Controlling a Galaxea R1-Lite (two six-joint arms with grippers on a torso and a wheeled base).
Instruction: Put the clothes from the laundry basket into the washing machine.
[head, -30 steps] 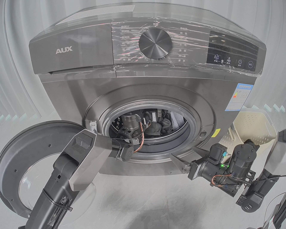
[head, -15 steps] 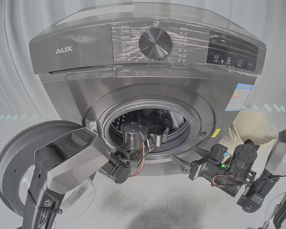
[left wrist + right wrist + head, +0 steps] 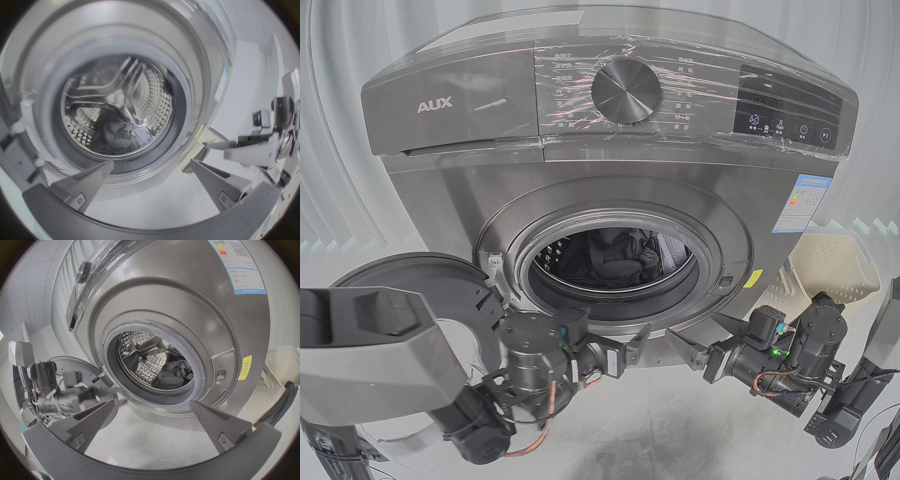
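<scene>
Lying in washing machine (image 3: 456,200), clothes (image 3: 609,255) partly rim-hidden.

Bright, even light leaves soft shadows on the floor (image 3: 662,428). Glare streaks the washing machine (image 3: 612,187), and both wrist views curve with black corners.

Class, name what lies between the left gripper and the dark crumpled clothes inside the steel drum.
Between left gripper and dark clothes lies only the grey rubber door seal, per the left wrist view.

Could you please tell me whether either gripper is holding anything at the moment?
Nothing is held: the left gripper and right gripper are both open and empty.
</scene>
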